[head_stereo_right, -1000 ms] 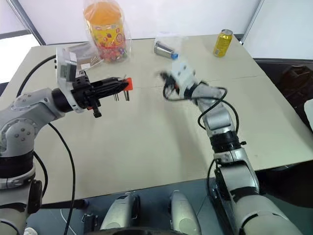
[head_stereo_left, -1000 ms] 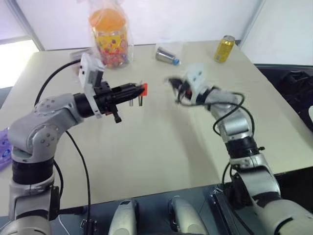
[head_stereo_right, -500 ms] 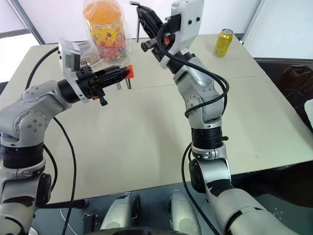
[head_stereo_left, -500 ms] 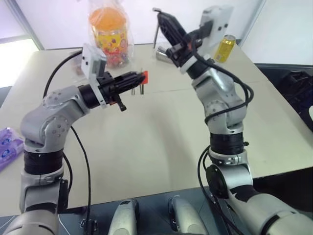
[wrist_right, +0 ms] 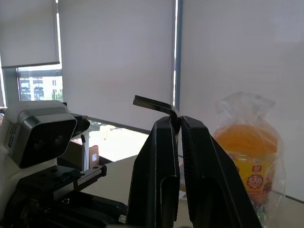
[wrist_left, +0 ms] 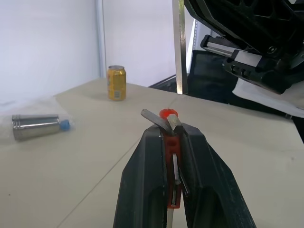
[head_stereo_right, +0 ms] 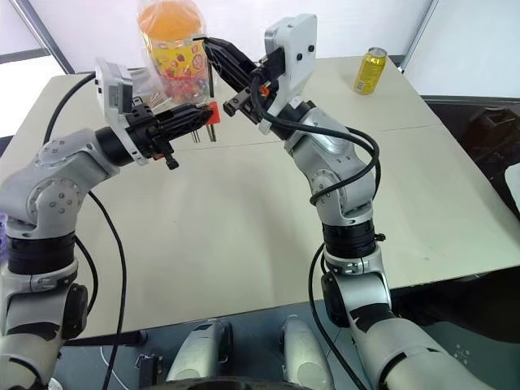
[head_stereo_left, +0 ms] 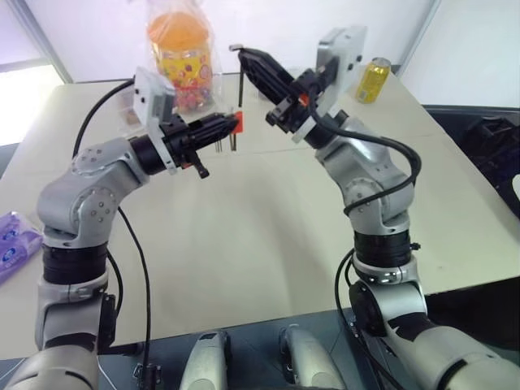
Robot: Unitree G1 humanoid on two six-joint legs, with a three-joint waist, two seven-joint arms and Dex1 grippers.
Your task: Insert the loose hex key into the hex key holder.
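Note:
My left gripper is shut on the hex key holder, a small red-orange block held above the table, its short metal keys hanging down. In the left wrist view the holder sits clamped between the two black fingers. My right gripper is raised and shut on the loose hex key at its bend. The key's long arm hangs straight down, and its lower end stops just above the holder without touching it. The right wrist view has the key's short arm jutting sideways from the closed fingertips.
A candy jar in a clear bag stands at the table's far edge behind both grippers. A yellow can is at the far right, a metal cylinder lies near it, and a purple packet sits at the left edge.
My right arm has swung up from low over the table and moved left, bringing the hex key over the holder. The left gripper has barely moved.

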